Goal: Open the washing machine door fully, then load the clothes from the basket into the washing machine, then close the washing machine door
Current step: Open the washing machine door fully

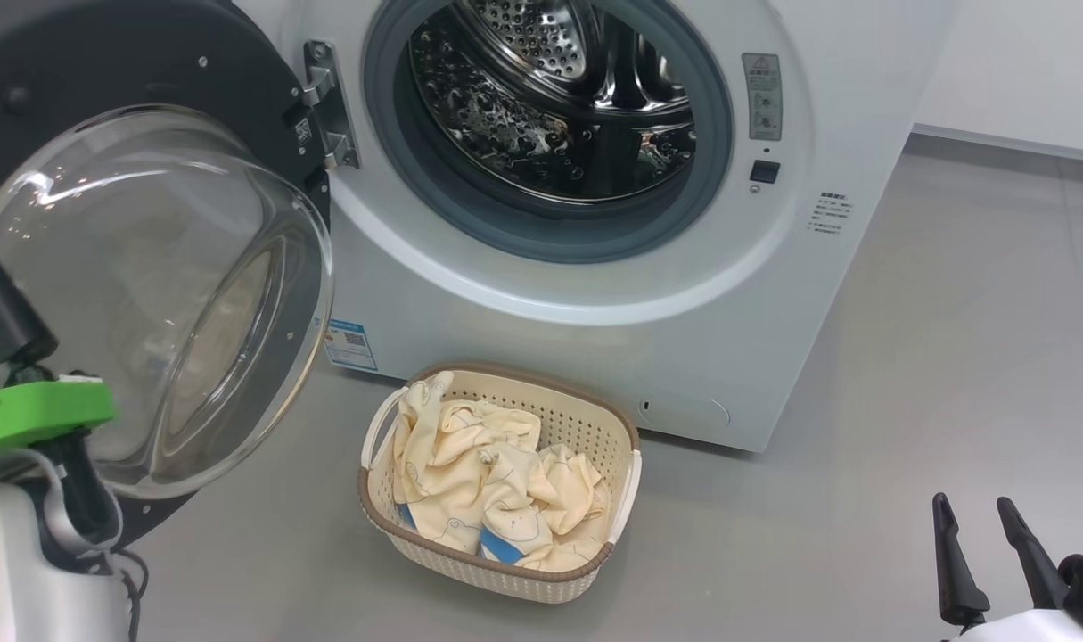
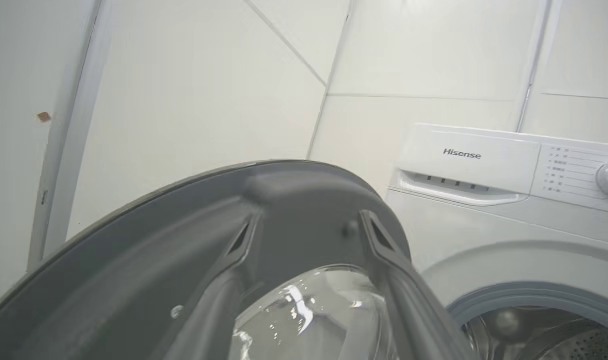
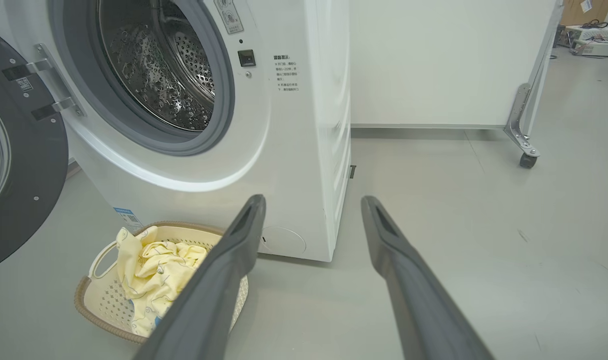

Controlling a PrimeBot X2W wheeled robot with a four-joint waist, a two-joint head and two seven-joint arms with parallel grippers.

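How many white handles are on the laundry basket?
2. One handle is on the basket's left end, toward the washing machine door; the other handle is on its right end. None seems hidden.

A washing machine [image 1: 773,294] has a smooth, faintly glossy white shell, a shiny perforated steel drum [image 1: 541,116] and a matt grey rubber seal [image 1: 470,214]. Its door [image 1: 238,98] has a matt dark plastic ring around a clear, gleaming glass bowl [image 1: 149,294]. A cream perforated plastic basket [image 1: 505,571] holds soft, crumpled cloth clothes [image 1: 470,464] on a smooth grey floor [image 1: 951,357].
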